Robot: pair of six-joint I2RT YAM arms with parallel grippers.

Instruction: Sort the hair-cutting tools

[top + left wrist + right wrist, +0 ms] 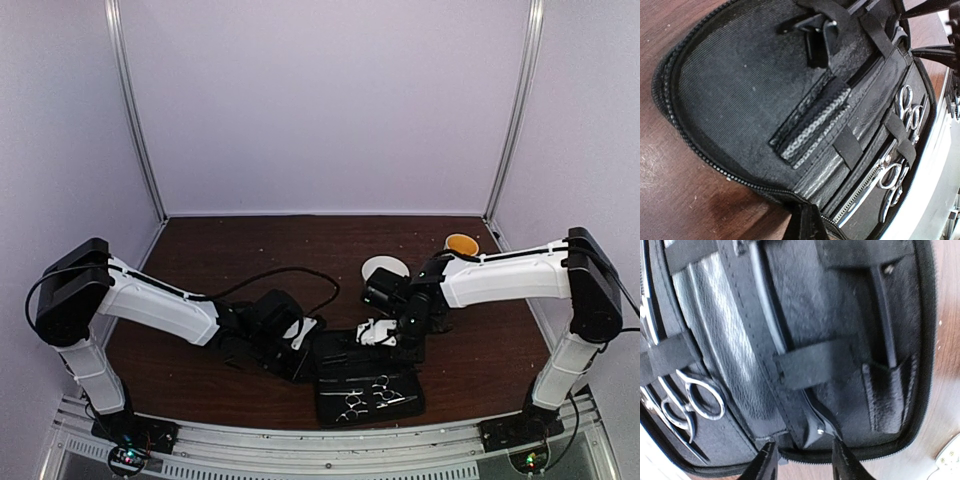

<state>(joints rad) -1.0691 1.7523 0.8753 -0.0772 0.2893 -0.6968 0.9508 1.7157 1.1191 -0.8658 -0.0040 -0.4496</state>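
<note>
Flat black rectangular zip case lay open on the dark brown wooden bench, between my two arms. Its near half held the two slim silver metal scissors with ringed handles, side by side under black elastic straps. The left wrist view showed one pair and the other strapped against the lining.

Far half held a thin black stick-like piece, its end in a small leather pocket. Beside it a second slim dark curved piece was tucked under a strap; couldn't tell what that one was.

My right jaws were spread apart, with the fingertips at the case's zip rim. The curved piece's end lay just in front of the gap, and nothing was gripped.

My left jaws sat at the left edge of the case's far half; they were nearly closed.

White round bowl stood beyond the case, apart from it; couldn't tell its contents. Small orange round thing sat near the far right corner.
</note>
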